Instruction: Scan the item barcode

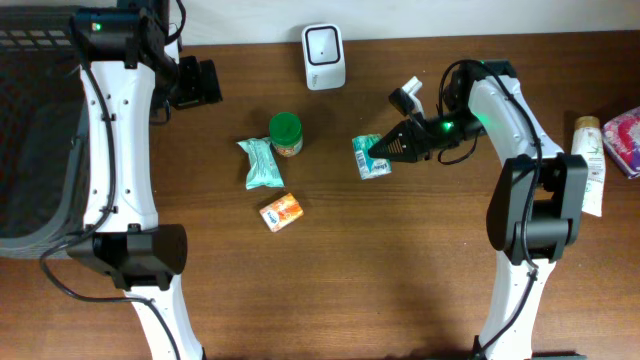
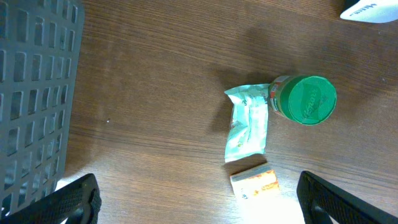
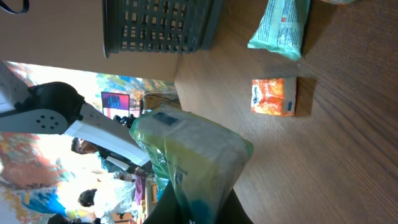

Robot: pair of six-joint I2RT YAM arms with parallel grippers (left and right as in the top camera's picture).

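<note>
Overhead, packet (image 1: 372, 157) gripped; long axis front-to-back

free: table (image 1: 400, 290) front | obstacles: jar (image 1: 286, 131), teal packet (image 1: 261, 163), orange box (image 1: 281, 212) centre-left | basket (image 1: 30, 150) left edge

Soft, even light on the counter (image 1: 330, 290), with faint shadows. In the right wrist view, glare at 8 o'clock; the nearest packet (image 3: 193, 155) is blurred.
</note>
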